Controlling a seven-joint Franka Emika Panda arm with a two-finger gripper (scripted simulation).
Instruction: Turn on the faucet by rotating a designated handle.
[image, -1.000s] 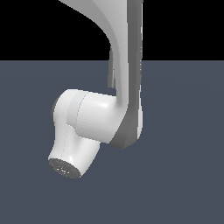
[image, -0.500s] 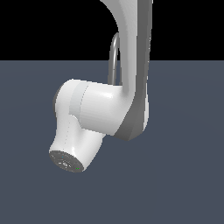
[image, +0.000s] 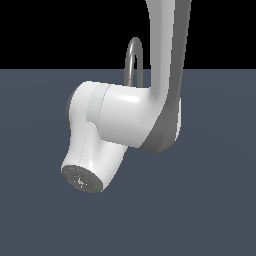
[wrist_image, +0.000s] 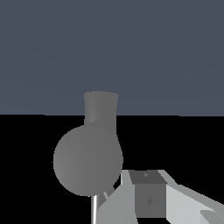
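Dark slate-blue ground (image: 210, 210) is filling the lower two thirds of the exterior view, and a flat black band is running across the top of the frame above it. Standing in the middle of that view, the bulky white robot arm (image: 125, 120) is taking up most of the space, its grey-sided link coming down from the upper right and its round end cap pointing toward the lower left of the frame. Just above the arm's white joint, at upper centre, only the arched top of the faucet (image: 134, 57) is showing as a thin grey loop against the black band; the rest of it is hiding behind the arm.

From the wrist view, the faucet (wrist_image: 89, 155) is appearing very close, as a large grey rounded body at centre left with a short cylindrical stub rising from it. A thin pale rod, seemingly part of the arched spout, is sticking out beneath that body at the lower edge. Pale grey parts of the gripper (wrist_image: 151, 201) are sitting in the lower right corner, just beside the rod, but whether its jaws are apart or together cannot be told.
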